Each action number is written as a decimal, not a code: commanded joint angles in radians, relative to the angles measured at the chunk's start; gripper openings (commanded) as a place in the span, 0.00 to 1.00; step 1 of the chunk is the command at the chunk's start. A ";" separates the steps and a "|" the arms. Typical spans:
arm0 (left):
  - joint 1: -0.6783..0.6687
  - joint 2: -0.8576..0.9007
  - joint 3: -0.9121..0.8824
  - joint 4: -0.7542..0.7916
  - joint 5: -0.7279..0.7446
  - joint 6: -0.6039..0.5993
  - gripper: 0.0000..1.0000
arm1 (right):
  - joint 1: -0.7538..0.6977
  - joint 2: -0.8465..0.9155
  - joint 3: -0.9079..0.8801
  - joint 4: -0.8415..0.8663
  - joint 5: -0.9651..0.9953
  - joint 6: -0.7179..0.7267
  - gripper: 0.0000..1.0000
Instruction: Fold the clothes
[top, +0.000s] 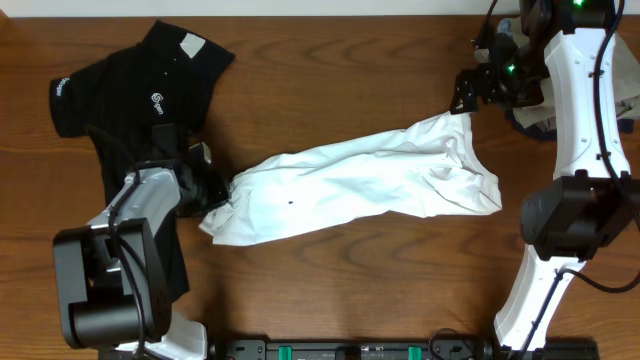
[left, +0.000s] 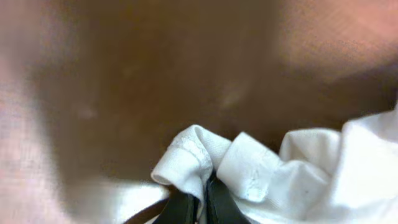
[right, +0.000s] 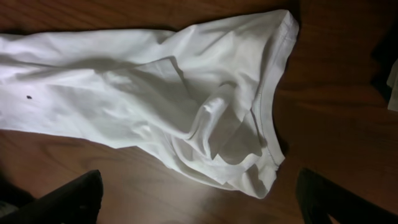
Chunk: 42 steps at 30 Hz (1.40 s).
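Seen from overhead, a white short-sleeved cotton T-shirt (top: 370, 180) lies bunched into a long band across the middle of a brown wooden desk (top: 350, 300). With 12 o'clock at the far edge of the desk, the band's long axis runs from about 8 o'clock to about 2 o'clock.

The left end effector (top: 215, 195) sits at the 8 o'clock end. Its fingers are clamped tight on a rolled hem of the white fabric, which the left wrist view shows pinched between the two dark fingertips.

The right end effector (top: 468, 95) is at the opposite, 2 o'clock end, just beside the upper corner of the cloth. Its fingers are spread wide and hold nothing. From it, the shirt's loose end lies toward 6 o'clock and the rest of the band stretches away toward 8 o'clock. In the right wrist view the ribbed edge and folds of that end lie between and ahead of the open fingers.

A black short-sleeved shirt (top: 140, 80) with a small white logo lies spread at 10 o'clock, under and beyond the left arm.

The right arm is the nearer one to the free end, so the coming grasp most likely falls to it.
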<state>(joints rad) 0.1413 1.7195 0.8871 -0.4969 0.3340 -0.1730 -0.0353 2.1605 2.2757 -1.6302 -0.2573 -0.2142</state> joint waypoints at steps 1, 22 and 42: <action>0.058 -0.003 0.039 -0.075 -0.022 -0.024 0.06 | -0.006 -0.012 0.010 0.006 -0.031 0.024 0.96; 0.130 -0.098 0.349 -0.221 -0.122 -0.023 0.06 | 0.083 -0.012 -0.278 0.156 -0.341 0.087 0.01; 0.019 -0.098 0.488 -0.322 -0.268 -0.019 0.06 | 0.107 -0.012 -0.774 0.571 -0.431 0.230 0.01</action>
<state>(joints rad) 0.2008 1.6341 1.3491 -0.8097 0.0937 -0.1871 0.0662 2.1605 1.5360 -1.0763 -0.6632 -0.0418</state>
